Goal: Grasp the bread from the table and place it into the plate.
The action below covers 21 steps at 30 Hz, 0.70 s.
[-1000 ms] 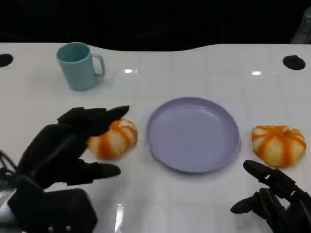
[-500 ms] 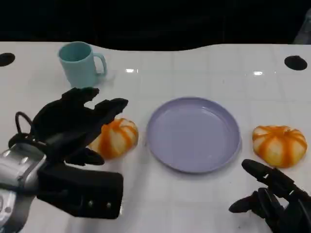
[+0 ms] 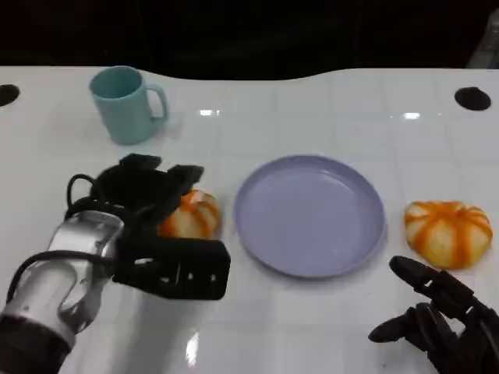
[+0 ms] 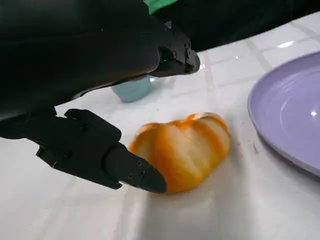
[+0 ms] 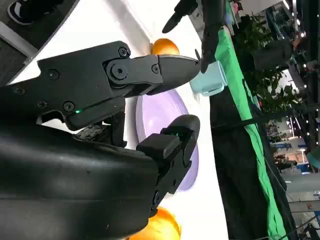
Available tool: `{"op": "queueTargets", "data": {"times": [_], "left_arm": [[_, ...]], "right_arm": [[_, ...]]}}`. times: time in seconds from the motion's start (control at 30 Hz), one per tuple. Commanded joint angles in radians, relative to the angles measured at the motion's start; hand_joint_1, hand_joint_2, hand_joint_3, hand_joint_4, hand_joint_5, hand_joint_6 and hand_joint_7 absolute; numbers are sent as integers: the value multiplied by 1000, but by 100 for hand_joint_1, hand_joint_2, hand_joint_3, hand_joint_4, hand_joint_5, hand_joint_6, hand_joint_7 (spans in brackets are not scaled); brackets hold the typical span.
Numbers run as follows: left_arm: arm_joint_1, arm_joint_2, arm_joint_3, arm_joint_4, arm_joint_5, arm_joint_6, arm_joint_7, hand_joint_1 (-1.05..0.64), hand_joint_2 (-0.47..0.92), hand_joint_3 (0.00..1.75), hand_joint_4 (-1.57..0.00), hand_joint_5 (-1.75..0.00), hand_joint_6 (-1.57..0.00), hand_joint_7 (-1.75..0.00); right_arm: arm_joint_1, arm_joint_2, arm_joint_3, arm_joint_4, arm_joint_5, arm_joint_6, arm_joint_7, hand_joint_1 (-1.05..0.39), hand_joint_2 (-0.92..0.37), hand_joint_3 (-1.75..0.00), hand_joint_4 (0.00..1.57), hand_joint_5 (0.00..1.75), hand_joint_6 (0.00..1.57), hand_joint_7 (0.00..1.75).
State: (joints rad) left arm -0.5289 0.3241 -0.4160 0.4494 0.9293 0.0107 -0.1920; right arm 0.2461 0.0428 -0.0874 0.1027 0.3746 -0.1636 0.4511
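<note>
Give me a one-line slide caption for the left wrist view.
Left hand spread around an orange-striped bread roll on the white table, beside the purple plate.

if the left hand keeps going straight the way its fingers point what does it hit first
Most likely the orange-and-white striped bread roll left of the lavender round plate. The left hand is spread around it, one fingertip at its near side. Whether it already touches is unclear.

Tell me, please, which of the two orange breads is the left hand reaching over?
The bread left of the purple plate, near the teal mug. The left hand is over it; the other bread lies right of the plate.
</note>
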Motion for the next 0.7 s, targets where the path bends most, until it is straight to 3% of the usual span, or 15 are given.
{"op": "queueTargets", "data": {"times": [0.03, 0.1, 0.2, 0.37, 0.7], "left_arm": [[-77, -27, -22, 150, -31, 15, 39, -42, 74, 0, -4, -15, -15, -1], [-87, -27, -30, 167, -39, 12, 49, -42, 75, 0, -4, -14, -15, 0], [-177, -91, -32, 357, -88, 6, 76, -43, 73, 0, -6, -14, -17, -1], [-265, -130, -45, 530, -147, -18, 69, -44, 73, 0, -9, -12, -20, -1], [-325, -157, -78, 671, -193, -35, 73, -46, 74, 0, -13, -8, -22, -1]], "right_arm": [[6, -14, -1, -4, -5, -15, 5, -75, -92, -32, 70, 112, 98, 27], [6, -14, -1, -4, -4, -15, 5, -75, -92, -33, 70, 112, 98, 27], [7, -16, -1, -3, -6, -15, 6, -75, -92, -33, 70, 112, 98, 26], [10, -16, 1, -6, -19, -24, -4, -75, -92, -33, 70, 113, 98, 26], [15, -14, 1, -20, -5, -5, -1, -75, -92, -32, 70, 112, 98, 27]]}}
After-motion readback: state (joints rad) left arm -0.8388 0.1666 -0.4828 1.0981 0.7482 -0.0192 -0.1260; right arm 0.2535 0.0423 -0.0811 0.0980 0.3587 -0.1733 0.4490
